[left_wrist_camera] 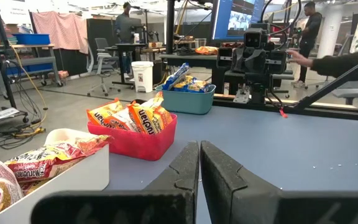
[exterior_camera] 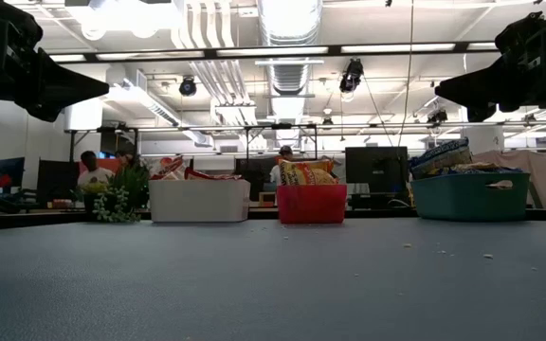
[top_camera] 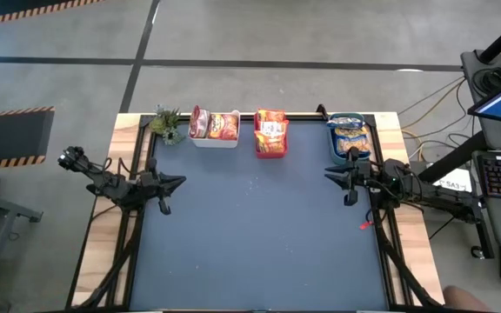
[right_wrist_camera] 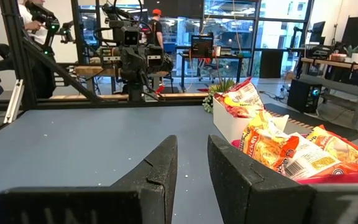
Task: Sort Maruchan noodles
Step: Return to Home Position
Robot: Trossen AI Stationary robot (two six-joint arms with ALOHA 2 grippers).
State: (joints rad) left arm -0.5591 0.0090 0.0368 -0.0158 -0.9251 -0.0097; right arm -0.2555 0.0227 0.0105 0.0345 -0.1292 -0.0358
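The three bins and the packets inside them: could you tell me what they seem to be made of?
The white bin, red bin and teal bin look like moulded plastic: smooth, evenly coloured walls. The noodle packets seem thin glossy plastic film, judging by crinkles and shine.

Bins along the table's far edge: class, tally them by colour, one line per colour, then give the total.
White bin: 1
Red bin: 1
Teal bin: 1
Total: 3
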